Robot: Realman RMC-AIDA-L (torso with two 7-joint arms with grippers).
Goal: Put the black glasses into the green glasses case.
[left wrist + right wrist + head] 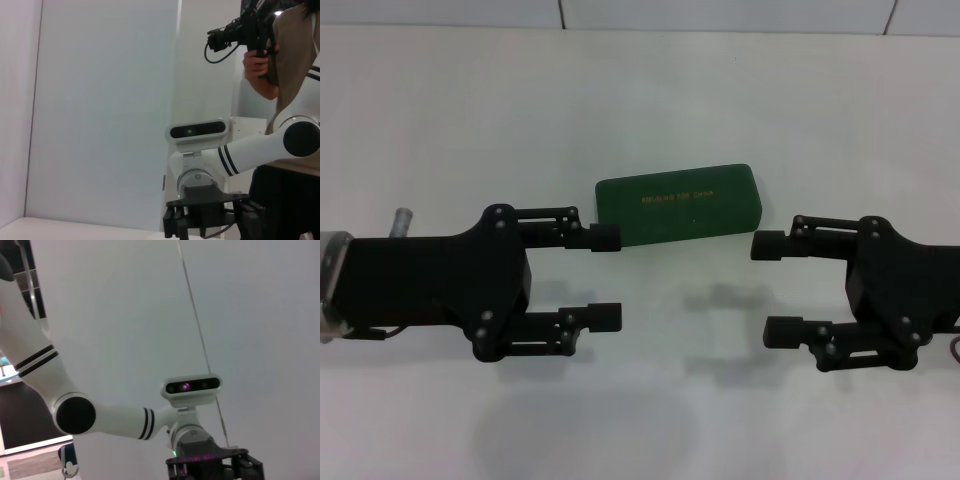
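Note:
The green glasses case (680, 205) lies closed on the white table, gold lettering on its lid, at the middle of the head view. The black glasses are out of view. My left gripper (605, 277) is open and empty, hovering on the near left of the case, its upper fingertip by the case's left end. My right gripper (775, 289) is open and empty, on the near right of the case. The left wrist view shows the right arm's gripper (210, 220) across from it; the right wrist view shows the left arm's gripper (215, 465).
The white table (640, 90) meets a tiled wall at the back. A person holding a camera (240, 30) stands behind the right arm in the left wrist view. A small metal cylinder (401, 220) shows by the left arm.

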